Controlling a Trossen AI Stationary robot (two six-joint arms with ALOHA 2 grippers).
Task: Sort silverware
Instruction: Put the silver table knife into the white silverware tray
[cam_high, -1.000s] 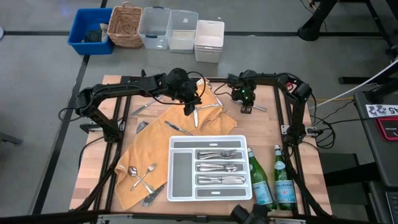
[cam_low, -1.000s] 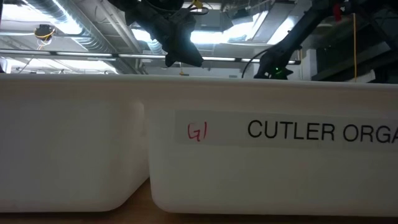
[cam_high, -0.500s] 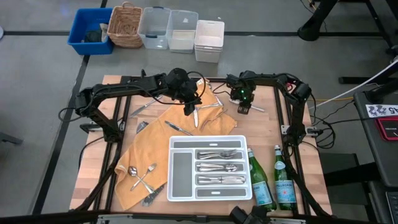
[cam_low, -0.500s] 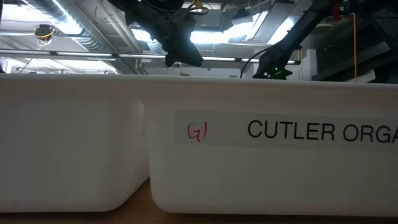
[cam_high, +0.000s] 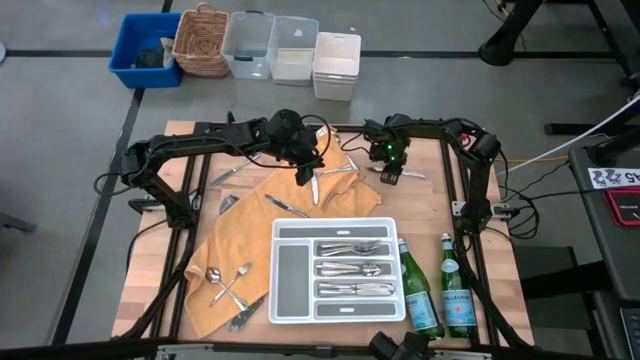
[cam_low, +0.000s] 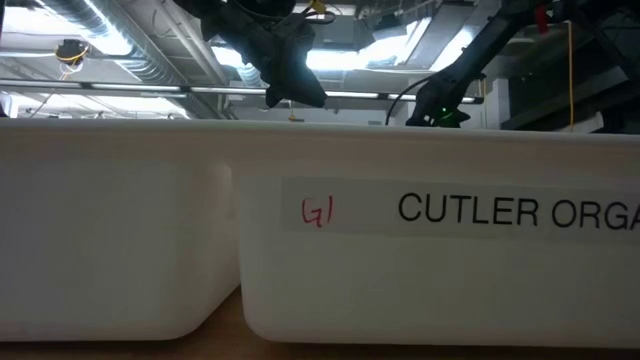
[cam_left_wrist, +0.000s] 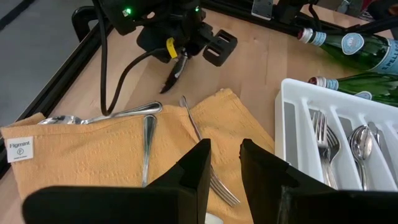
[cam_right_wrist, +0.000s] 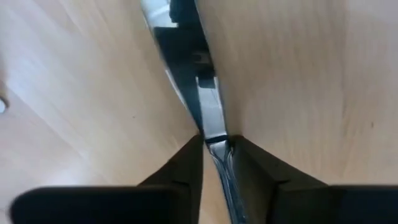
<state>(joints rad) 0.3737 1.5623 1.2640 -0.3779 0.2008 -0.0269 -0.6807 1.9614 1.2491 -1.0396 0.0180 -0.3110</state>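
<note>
My right gripper points down at the bare wood by the table's far right and is shut on a slim silver knife that lies flat there. My left gripper hangs open above the orange cloth, with nothing between its fingers. Beneath it a fork and spoons lie on the cloth. More silverware lies at the cloth's near left corner. Several pieces lie sorted in the white divided tray. My right gripper has the knife's middle, where blade meets handle, between its two fingers. The fingers come from above, pointing down, and lie across the knife. The knife lies flat on the wood, its handle running on between the fingers.
Two green bottles lie right of the tray. A blue bin, a wicker basket and clear boxes stand on the floor beyond the far edge. The tray's white wall fills the low view. Bare wood lies around the right gripper.
My right gripper has rolled a little about its own pointing line over the knife while staying in place. The knife lies where it lay.
</note>
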